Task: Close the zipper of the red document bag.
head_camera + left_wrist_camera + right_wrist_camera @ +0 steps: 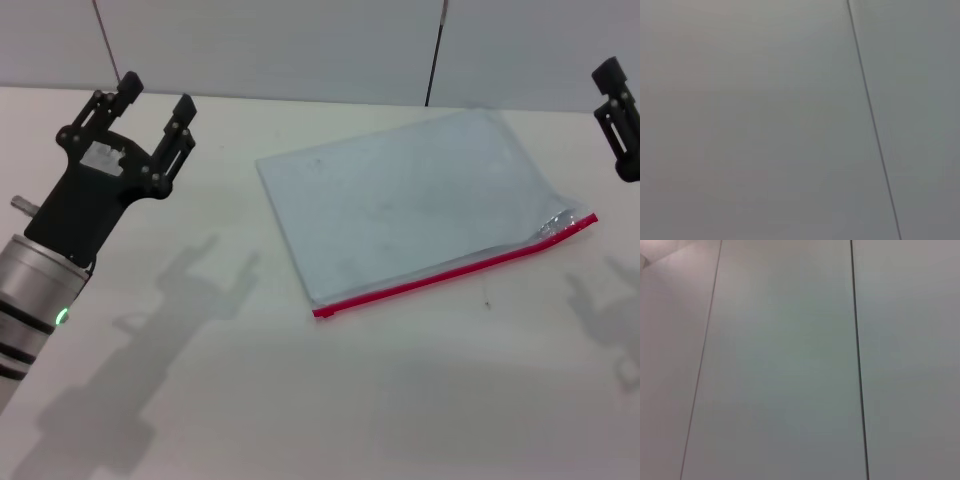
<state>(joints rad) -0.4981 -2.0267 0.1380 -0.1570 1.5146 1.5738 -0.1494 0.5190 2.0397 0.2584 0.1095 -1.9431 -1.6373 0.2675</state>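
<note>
One red document bag (pixel 400 205), one zipper (pixel 455 270)

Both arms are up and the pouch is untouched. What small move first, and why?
Probably lower the right gripper toward the zipper's right end, where the red document bag gapes and looks crumpled. The left gripper, open and raised well to the left, touches nothing.

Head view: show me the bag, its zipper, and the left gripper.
bag (pixel 400 200), head view, middle of the pale-blue face.
zipper (pixel 440 272), head view, mid-length of the red strip.
left gripper (pixel 157 96), head view, between the open fingertips.
</note>
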